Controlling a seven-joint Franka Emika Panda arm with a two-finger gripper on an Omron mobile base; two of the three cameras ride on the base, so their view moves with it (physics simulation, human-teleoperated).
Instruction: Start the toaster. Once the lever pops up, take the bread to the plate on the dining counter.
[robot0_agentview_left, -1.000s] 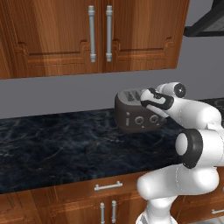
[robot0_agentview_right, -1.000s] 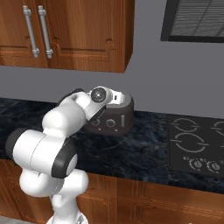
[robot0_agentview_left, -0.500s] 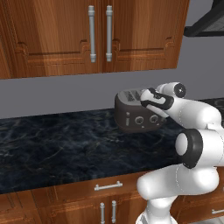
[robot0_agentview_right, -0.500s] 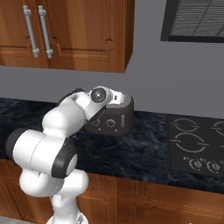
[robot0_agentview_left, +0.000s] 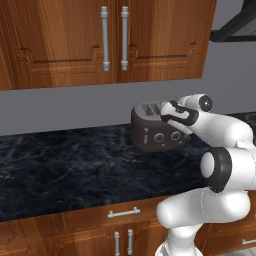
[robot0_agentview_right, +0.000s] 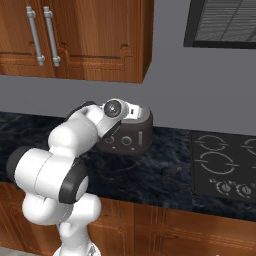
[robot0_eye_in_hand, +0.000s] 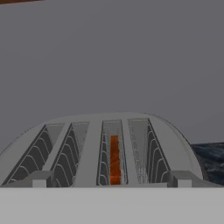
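Observation:
The dark grey toaster (robot0_agentview_left: 156, 131) stands on the black counter against the grey wall, its pale lever (robot0_agentview_left: 145, 135) to the left of two round knobs. My gripper (robot0_agentview_left: 168, 111) hovers just over the toaster's front top edge, pointing towards the wall. In the hand view the fingertips (robot0_eye_in_hand: 39, 180) stand wide apart and open, with nothing between them, above the slotted toaster top (robot0_eye_in_hand: 92, 144). The bread (robot0_eye_in_hand: 114, 160) shows as an orange-brown edge sunk in the third slot from the left. From the right base view my arm covers the toaster's (robot0_agentview_right: 134, 134) left part. The plate and dining counter are out of view.
Black marbled counter (robot0_agentview_left: 65, 170) stretches left of the toaster, with wooden cabinets (robot0_agentview_left: 112, 40) above and drawers below. A stove top (robot0_agentview_right: 225, 162) lies right of the toaster, under a range hood (robot0_agentview_right: 225, 22). The grey wall (robot0_eye_in_hand: 109, 57) is close behind.

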